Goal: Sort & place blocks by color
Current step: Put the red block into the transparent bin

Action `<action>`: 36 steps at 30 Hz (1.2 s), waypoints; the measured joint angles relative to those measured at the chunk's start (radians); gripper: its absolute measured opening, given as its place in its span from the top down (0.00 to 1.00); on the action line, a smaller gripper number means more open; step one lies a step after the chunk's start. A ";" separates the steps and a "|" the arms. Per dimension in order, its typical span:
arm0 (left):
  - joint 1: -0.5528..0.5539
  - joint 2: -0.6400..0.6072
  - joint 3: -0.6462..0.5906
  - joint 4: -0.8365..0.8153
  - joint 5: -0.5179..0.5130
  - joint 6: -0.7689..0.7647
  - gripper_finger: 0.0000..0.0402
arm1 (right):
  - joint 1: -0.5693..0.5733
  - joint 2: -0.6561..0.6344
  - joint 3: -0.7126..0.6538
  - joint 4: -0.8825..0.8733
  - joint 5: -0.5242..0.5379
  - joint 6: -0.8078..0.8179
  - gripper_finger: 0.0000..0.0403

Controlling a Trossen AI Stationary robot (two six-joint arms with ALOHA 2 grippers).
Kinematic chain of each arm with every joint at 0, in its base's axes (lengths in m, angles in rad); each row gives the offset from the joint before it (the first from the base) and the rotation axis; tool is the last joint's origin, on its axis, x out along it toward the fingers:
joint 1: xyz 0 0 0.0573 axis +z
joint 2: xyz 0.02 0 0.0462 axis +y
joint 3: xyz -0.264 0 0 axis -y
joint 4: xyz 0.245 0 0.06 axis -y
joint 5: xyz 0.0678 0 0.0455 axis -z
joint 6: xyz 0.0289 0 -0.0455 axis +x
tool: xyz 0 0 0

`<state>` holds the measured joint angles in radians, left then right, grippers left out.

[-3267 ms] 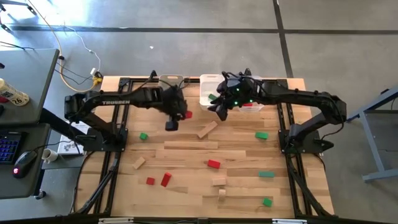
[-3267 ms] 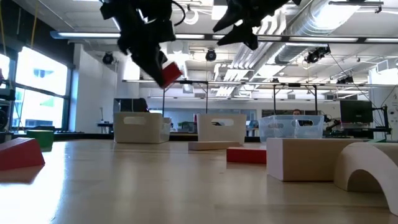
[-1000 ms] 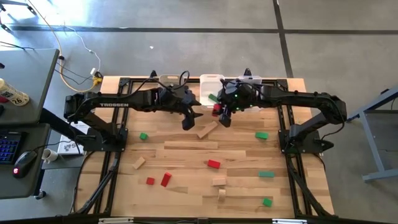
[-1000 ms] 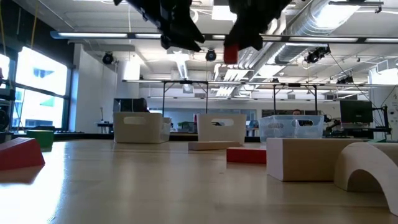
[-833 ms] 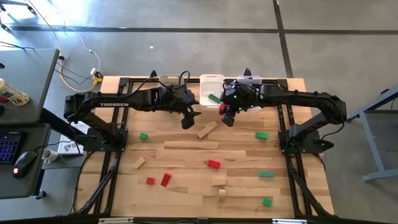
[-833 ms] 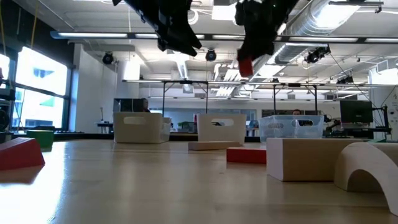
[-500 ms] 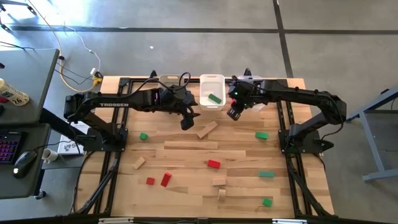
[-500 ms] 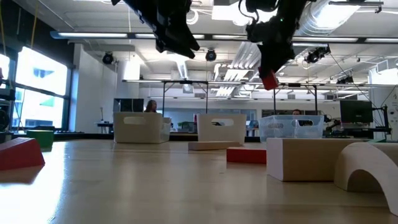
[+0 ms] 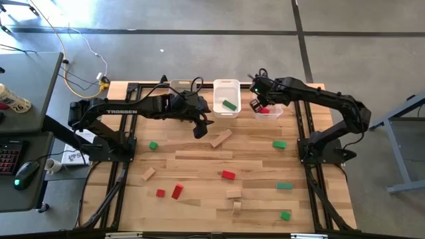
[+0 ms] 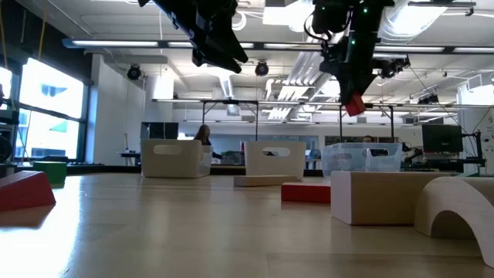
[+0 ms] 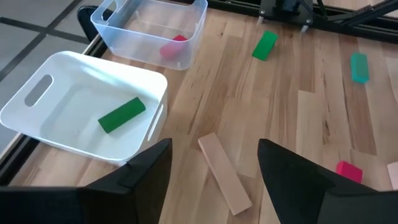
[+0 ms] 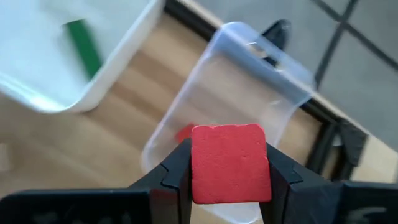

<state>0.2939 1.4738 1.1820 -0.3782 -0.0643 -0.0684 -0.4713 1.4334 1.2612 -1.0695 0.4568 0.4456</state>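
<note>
My right gripper (image 12: 229,180) is shut on a red block (image 12: 229,163) and hangs above the translucent bin (image 9: 267,110) at the table's far edge. Another red block (image 12: 185,132) lies inside that bin. The white bin (image 9: 226,99) to its left holds a green block (image 9: 230,105). My left gripper (image 9: 199,130) stands open in the air, to the left of and nearer than the white bin, above a tan plank (image 11: 224,180). In the low view the held red block (image 10: 354,104) hangs high above the table. My right gripper pinches the red block by two opposite sides (image 12: 198,163) between its two fingers. The fingers slant down from above. The block is lifted clear, its square face toward the wrist camera, over the translucent bin's opening.
Loose blocks lie on the wooden table: a tan plank (image 9: 222,138), small tan blocks (image 9: 204,155), green ones (image 9: 153,145) (image 9: 279,143) (image 9: 284,186), red ones (image 9: 228,175) (image 9: 176,192). A third bin (image 9: 180,86) stands at the far edge, left of the white one.
My right gripper has carried the red block toward the table's right and far edges, from beside the white bin to above the translucent bin. It has rolled and tipped more steeply downward on the way. It had first closed on the block.
</note>
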 joint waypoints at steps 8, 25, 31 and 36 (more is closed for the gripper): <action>0.000 0.000 0.000 -0.035 -0.026 -0.062 0.44 | -0.077 0.000 0.000 0.018 0.116 -0.002 0.74; 0.000 0.000 0.000 -0.284 -0.133 -0.194 0.44 | -0.205 0.179 0.000 0.072 -0.094 -0.158 0.74; 0.000 0.000 0.000 -0.348 -0.135 -0.242 0.44 | -0.242 0.228 0.000 0.075 -0.137 -0.190 0.74; 0.000 0.000 0.000 -0.412 -0.134 -0.274 0.44 | -0.280 0.266 0.000 0.078 -0.186 -0.210 0.74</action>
<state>0.2935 1.4738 1.1820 -0.7904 -0.1982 -0.3423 -0.7515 1.6995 1.2612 -0.9916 0.2704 0.2355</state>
